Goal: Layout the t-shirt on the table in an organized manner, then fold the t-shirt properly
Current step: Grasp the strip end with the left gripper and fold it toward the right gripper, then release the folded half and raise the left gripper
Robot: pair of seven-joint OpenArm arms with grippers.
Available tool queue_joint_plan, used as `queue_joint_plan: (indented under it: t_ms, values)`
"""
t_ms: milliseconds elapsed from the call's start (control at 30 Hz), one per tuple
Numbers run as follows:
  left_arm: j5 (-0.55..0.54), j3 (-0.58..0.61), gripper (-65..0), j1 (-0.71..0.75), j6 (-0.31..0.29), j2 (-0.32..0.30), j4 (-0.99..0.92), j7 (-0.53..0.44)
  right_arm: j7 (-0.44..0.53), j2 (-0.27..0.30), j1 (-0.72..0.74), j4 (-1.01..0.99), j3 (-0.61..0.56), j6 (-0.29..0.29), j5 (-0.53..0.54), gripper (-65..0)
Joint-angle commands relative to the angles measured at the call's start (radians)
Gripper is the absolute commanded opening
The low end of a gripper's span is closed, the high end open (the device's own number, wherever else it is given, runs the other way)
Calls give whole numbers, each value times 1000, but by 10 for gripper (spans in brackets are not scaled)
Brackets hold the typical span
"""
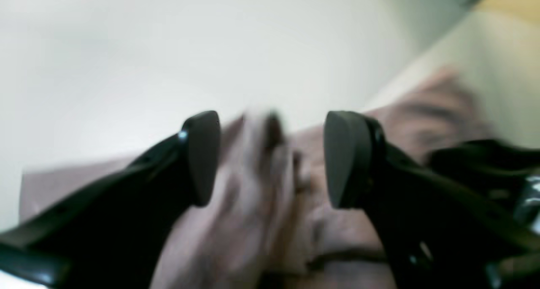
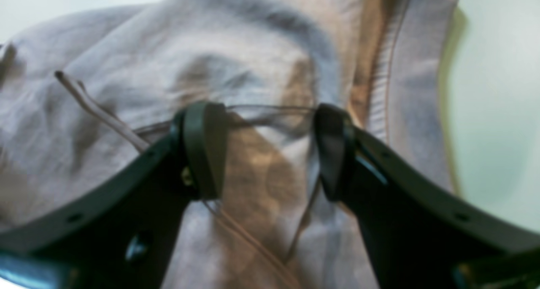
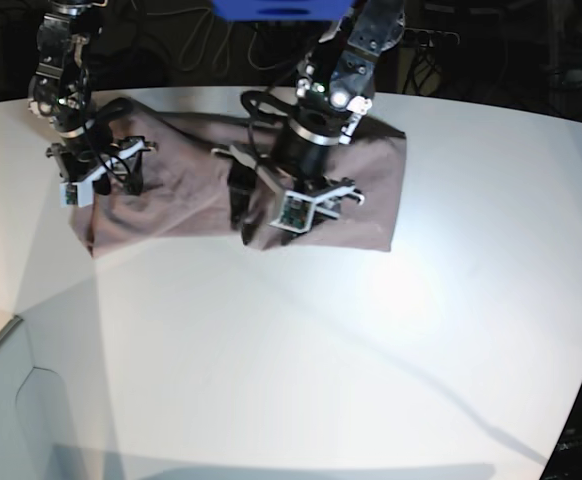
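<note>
Both the left gripper point(image 1: 272, 158) and right gripper point(image 2: 270, 152) hang open over the t-shirt point(image 3: 371, 190), seemingly mid-fold; next, grab an edge.

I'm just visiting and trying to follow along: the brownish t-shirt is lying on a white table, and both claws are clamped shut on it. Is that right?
Not quite. The t-shirt does lie on the white table, but both wrist views show the jaws apart: the left gripper and the right gripper stand open over the cloth, not clamped shut on it.
</note>
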Motion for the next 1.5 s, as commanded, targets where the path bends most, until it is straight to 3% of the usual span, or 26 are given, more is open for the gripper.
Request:
queue_joint_plan:
  t_ms: [0,133,300,400,667,800,933,1200,1333,1467]
  values:
    - [3,2,-274,2,5,-7,50,-30,-5,8,1,13,0,4,-1,-311]
    - [2,-68,-275,51,5,-38,143,-30,-5,8,1,13,4,4,-1,-311]
    - [2,-136,-275,92,-1,-73,113,-25,-5,8,3,13,5,4,-1,-311]
    - [0,-100,-276,97,-3,-98,47,-25,-11,8,23,13,7,4,-1,-307]
    - [0,105,-276,20,-4,-101,-137,-25,-5,20,21,52,8,4,-1,-306]
    - [0,142,-276,-4,-3,-96,-176,-28,-8,18,3,128,34,4,0,-277]
    - [0,141,-275,-6,-3,-98,-153,-30,-16,20,20,137,91,4,0,-226]
    - [0,134,-275,7,3,-134,28,-30,-14,47,90,-50,99,3,0,-219]
    - [0,104,-275,36,5,-180,99,-30,-14,49,101,-91,126,3,0,-219]
    - [-4,-53,-274,97,3,-190,127,-30,-14,47,92,-91,122,3,0,-221]
